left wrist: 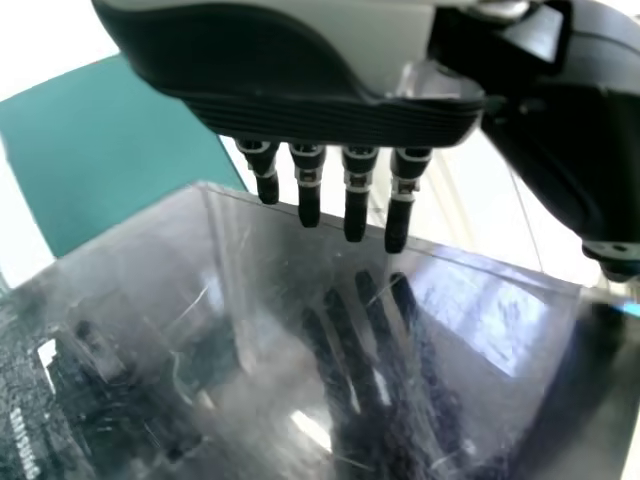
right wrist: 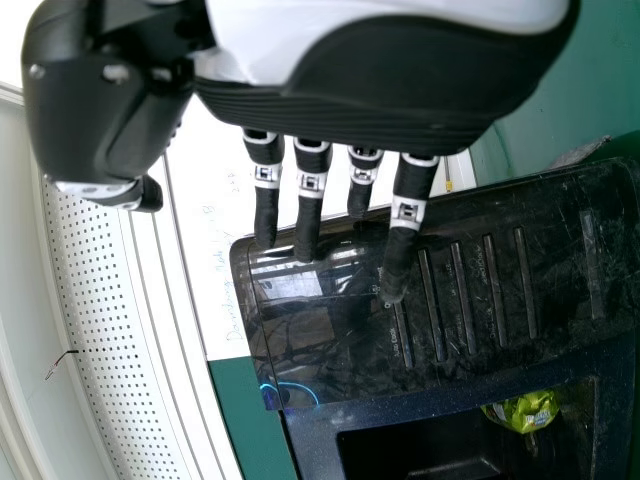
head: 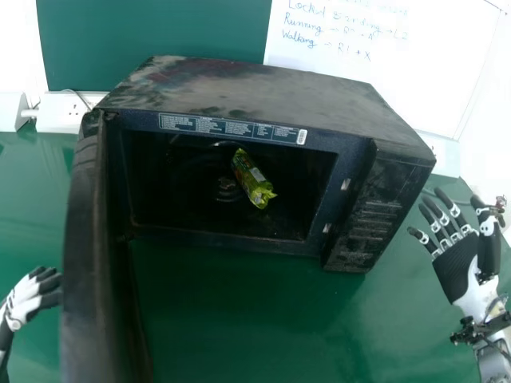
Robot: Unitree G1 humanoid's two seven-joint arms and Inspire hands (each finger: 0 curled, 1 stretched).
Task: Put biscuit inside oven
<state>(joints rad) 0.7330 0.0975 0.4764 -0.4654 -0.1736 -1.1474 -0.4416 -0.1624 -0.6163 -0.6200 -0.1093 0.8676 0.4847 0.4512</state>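
Left of microwave oven [head: 263, 88], outside open door [head: 84, 263]: left hand [head: 29, 298], fingers straight, slightly apart, likely for pushing door shut; inside microwave oven: biscuit packet [head: 253, 180], aslant, apparently where wanted; right of microwave oven: right hand [head: 457, 269], spread, empty, probably to leave opening [head: 299, 191] free

surface: green table [head: 239, 319] | directly on it: black oven [head: 263, 88], upright, door [head: 84, 263] swung open
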